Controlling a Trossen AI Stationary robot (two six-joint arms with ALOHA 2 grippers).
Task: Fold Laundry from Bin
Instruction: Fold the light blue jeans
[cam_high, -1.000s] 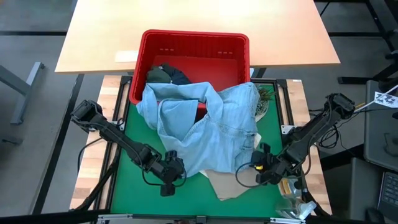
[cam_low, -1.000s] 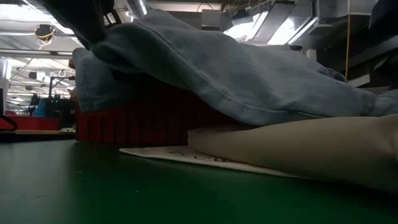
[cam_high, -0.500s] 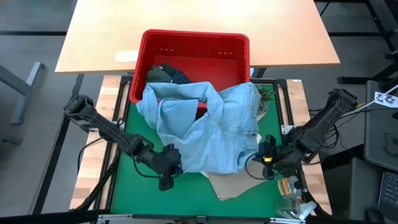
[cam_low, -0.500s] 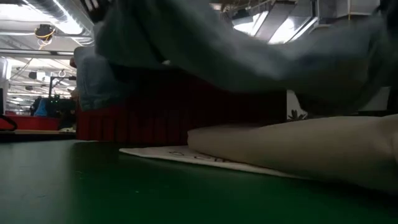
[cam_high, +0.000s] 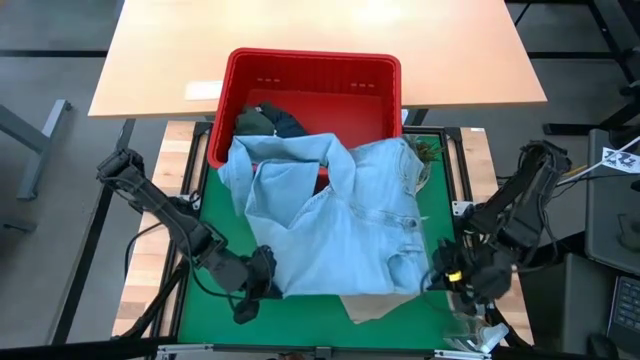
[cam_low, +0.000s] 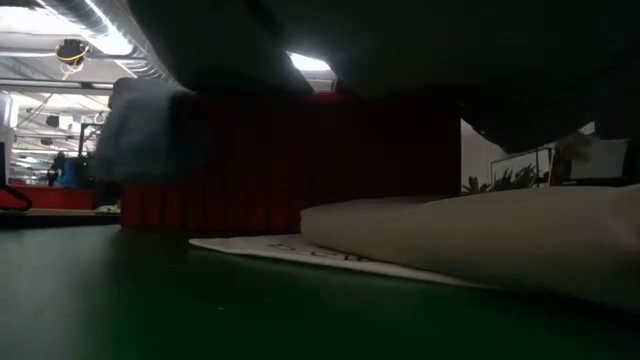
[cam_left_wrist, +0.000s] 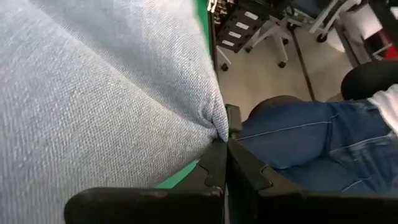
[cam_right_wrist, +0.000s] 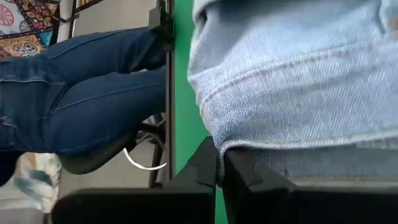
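Observation:
The light blue shirt (cam_high: 340, 215) hangs out of the red bin (cam_high: 310, 75) and spreads over the green mat (cam_high: 215, 215); its far part lies on the bin's near rim. Dark garments (cam_high: 270, 120) sit inside the bin. My left gripper (cam_high: 262, 282) is shut on the shirt's near left corner and my right gripper (cam_high: 447, 274) on its near right edge. A beige garment (cam_high: 372, 306) lies on the mat under the raised shirt. In the low view the shirt's dark underside (cam_low: 400, 50) hangs above the beige garment (cam_low: 480, 240). My left gripper pinches the shirt's near left corner (cam_left_wrist: 213, 122) between its two fingers (cam_left_wrist: 214, 163), slanting down from the table's left. The cloth rises clear of the mat there and runs taut away from the fingers. My right gripper pinches the stitched hem (cam_right_wrist: 219, 147) at the shirt's near right edge between its fingers (cam_right_wrist: 205, 163), slanting down from the table's right. The hem is lifted clear of the beige garment.
A potted green plant stands beside the bin's right corner, partly under the shirt. A light wooden table (cam_high: 320, 30) stands beyond the bin. A seated person's legs in blue jeans (cam_right_wrist: 81, 93) are close to the table's near edge.
Both grippers have risen and drawn apart toward the near corners, the left going left, the right going right. The shirt's near edge has lifted off the beige garment and spread wider; its far part stays on the bin.

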